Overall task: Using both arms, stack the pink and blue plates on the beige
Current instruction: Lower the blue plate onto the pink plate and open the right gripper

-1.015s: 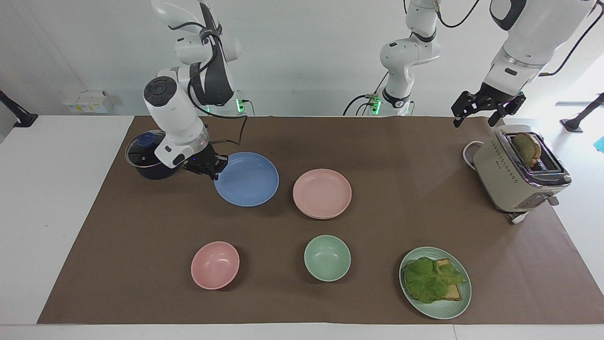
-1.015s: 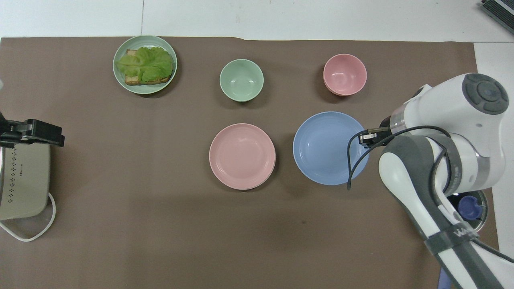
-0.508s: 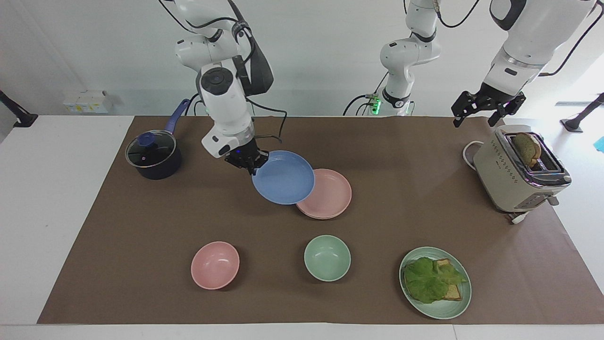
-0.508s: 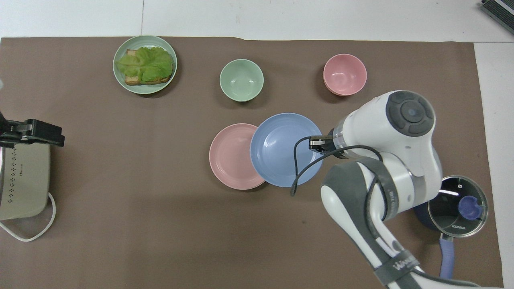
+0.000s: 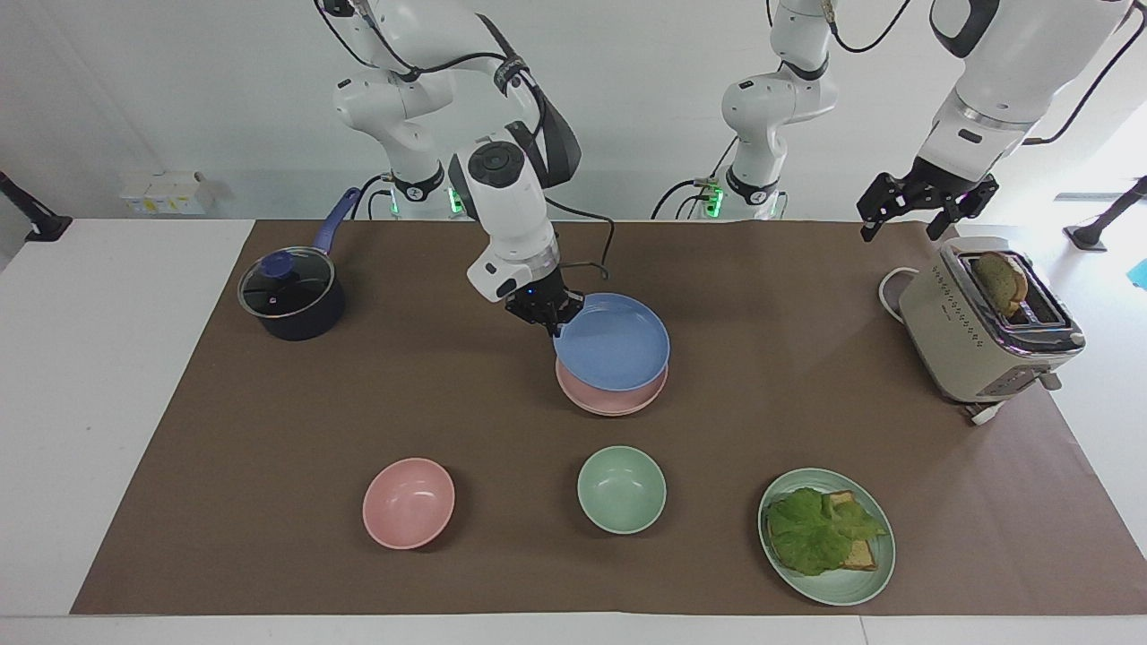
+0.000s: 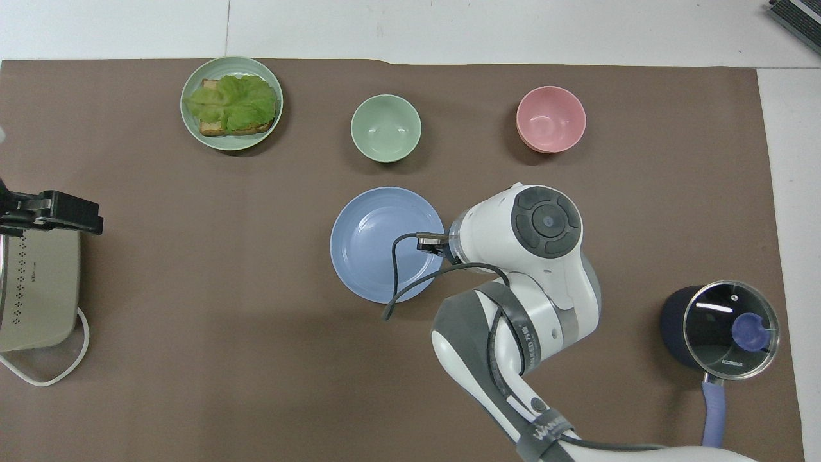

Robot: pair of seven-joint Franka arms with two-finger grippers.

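Note:
The blue plate (image 5: 614, 345) (image 6: 378, 244) hangs over the pink plate (image 5: 612, 403), near the middle of the brown mat. My right gripper (image 5: 548, 315) is shut on the blue plate's rim, on the side toward the right arm's end. Only a crescent of the pink plate shows under the blue one in the facing view; from overhead the blue plate covers it. I cannot tell whether the two plates touch. The beige plate is hidden. My left gripper (image 5: 902, 228) waits open in the air over the toaster, holding nothing.
A beige toaster (image 5: 986, 322) with a bread slice stands at the left arm's end. A dark pot with a glass lid (image 5: 288, 294) sits at the right arm's end. Farther from the robots lie a pink bowl (image 5: 409, 503), a green bowl (image 5: 621, 489) and a green plate (image 5: 860, 587) of lettuce and toast.
The right arm has lifted the blue plate off the mat and carried it toward the left arm's end, until it came over the pink plate. The left arm has not moved.

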